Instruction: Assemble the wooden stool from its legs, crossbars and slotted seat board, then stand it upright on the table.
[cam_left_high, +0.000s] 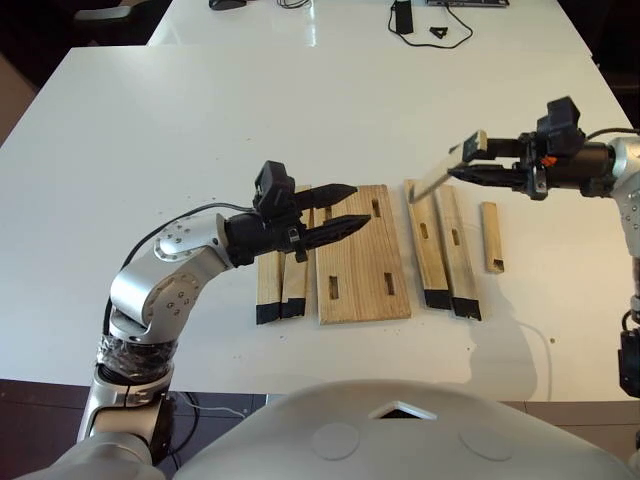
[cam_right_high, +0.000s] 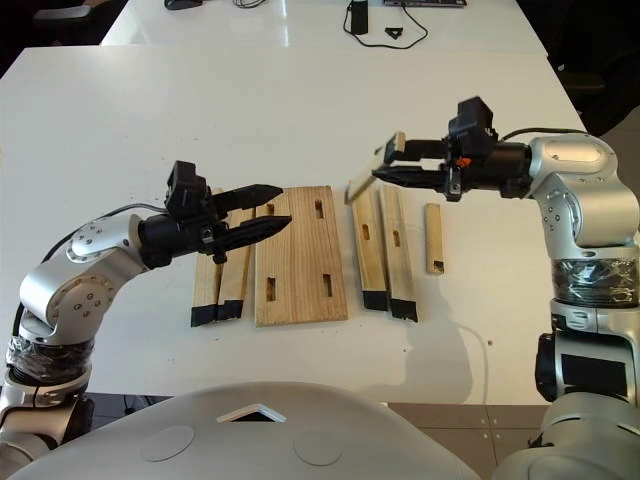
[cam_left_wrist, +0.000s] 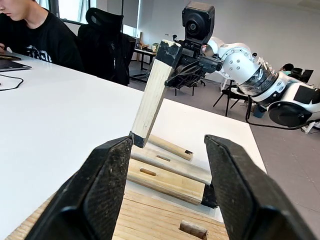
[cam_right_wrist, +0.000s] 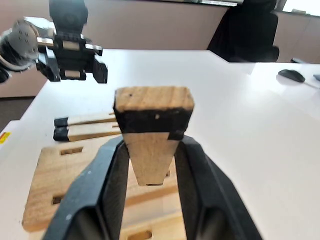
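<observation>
A white table (cam_left_high: 200, 120) stands here, a second table (cam_left_high: 340, 25) at twelve o'clock. The right gripper (cam_left_high: 462, 160) clamps a crossbar (cam_left_high: 435, 178) at two o'clock of the seat board (cam_left_high: 365, 275); the left gripper (cam_left_high: 358, 205) gapes.

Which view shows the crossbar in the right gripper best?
Left wrist view: the crossbar shows nearly full length, tilted. Eye views show it foreshortened from above; right wrist view, mainly its black-capped end.

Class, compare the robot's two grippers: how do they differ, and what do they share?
The left gripper is open and empty; the right gripper is shut on a wooden crossbar. The left gripper hovers over the seat board; the right gripper is raised near the legs lying beside it. Both have black fingers.
</observation>
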